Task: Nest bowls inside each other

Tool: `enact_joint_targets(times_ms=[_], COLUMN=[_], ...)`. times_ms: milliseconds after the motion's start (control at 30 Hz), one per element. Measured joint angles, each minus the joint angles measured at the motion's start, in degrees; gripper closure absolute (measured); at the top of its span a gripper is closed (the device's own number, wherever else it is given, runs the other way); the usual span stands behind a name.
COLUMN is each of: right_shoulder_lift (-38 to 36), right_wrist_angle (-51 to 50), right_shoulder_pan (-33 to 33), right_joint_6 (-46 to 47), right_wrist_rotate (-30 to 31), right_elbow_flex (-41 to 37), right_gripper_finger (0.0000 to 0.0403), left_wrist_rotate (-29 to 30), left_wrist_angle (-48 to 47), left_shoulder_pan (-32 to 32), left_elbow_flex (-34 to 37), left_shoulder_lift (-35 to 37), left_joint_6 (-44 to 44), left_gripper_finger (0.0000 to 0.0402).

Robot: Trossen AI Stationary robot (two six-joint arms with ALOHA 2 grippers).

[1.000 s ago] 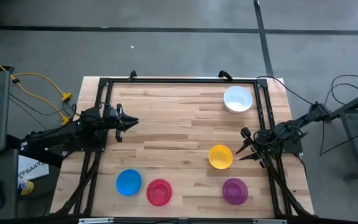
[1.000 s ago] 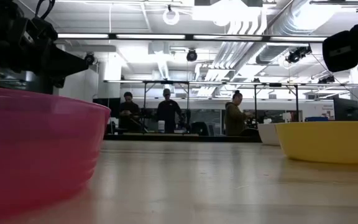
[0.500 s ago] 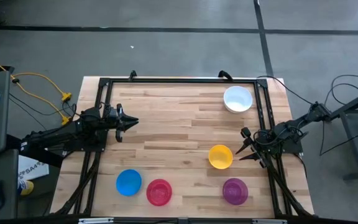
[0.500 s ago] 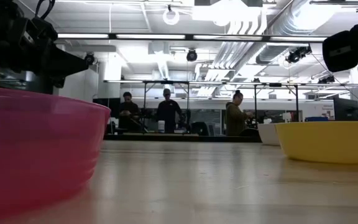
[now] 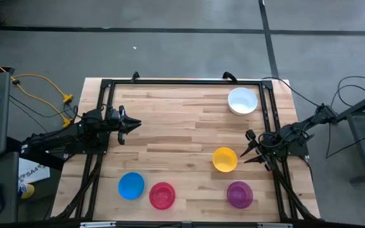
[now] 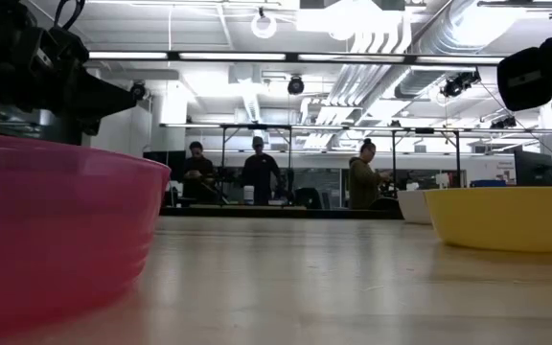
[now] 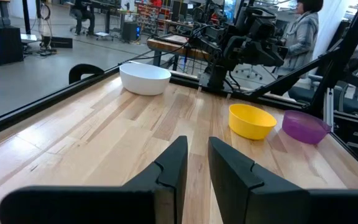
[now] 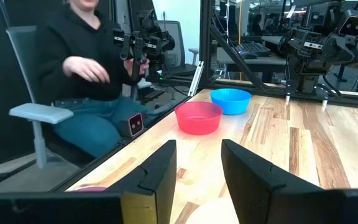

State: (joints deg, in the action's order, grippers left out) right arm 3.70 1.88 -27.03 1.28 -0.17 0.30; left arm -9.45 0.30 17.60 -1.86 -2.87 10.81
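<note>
Five bowls stand apart, each on its base on the wooden table point(image 5: 182, 136): white point(image 5: 242, 101) at the far right, yellow point(image 5: 225, 159) at mid right, and blue point(image 5: 131, 185), pinkish red point(image 5: 162, 196) and purple point(image 5: 239, 194) along the near edge. My left gripper point(image 5: 138, 124) hovers level over the table's left side, open with a narrow gap point(image 7: 196, 168) and nothing in it. My right gripper point(image 5: 246, 157) hovers level just right of the yellow bowl, open point(image 8: 197, 171) and empty.
A black frame rail point(image 5: 182, 82) runs around the table top. A person point(image 8: 86, 74) sits on a chair beside the table's near edge. Other people point(image 6: 257, 172) stand far back in the room. The table's middle is bare wood.
</note>
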Motion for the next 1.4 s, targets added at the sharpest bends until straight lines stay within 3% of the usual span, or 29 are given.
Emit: enact_joint_targets(times_ms=[700, 1033, 1400], right_shoulder_lift=[0.00, 0.01, 0.01], right_wrist_angle=[0.00, 0.00, -0.01], right_shoulder_pan=[-0.01, 0.00, -0.02], right_joint_6=[0.00, 0.00, 0.00], right_wrist_rotate=[-0.01, -0.02, -0.02], right_elbow_flex=[0.00, 0.02, 0.00], right_gripper_finger=[0.0282, 0.0282, 0.0282], left_wrist_rotate=[-0.05, 4.19, 8.55], left_wrist_angle=[0.80, -0.69, -2.47], left_shoulder_pan=[-0.01, 0.03, 0.01], left_elbow_flex=[0.01, -0.61, -10.24], left_shoulder_lift=[0.00, -0.44, -11.50], left_joint_6=[-2.87, -3.02, -5.29], left_gripper_finger=[0.0336, 0.0336, 0.0336])
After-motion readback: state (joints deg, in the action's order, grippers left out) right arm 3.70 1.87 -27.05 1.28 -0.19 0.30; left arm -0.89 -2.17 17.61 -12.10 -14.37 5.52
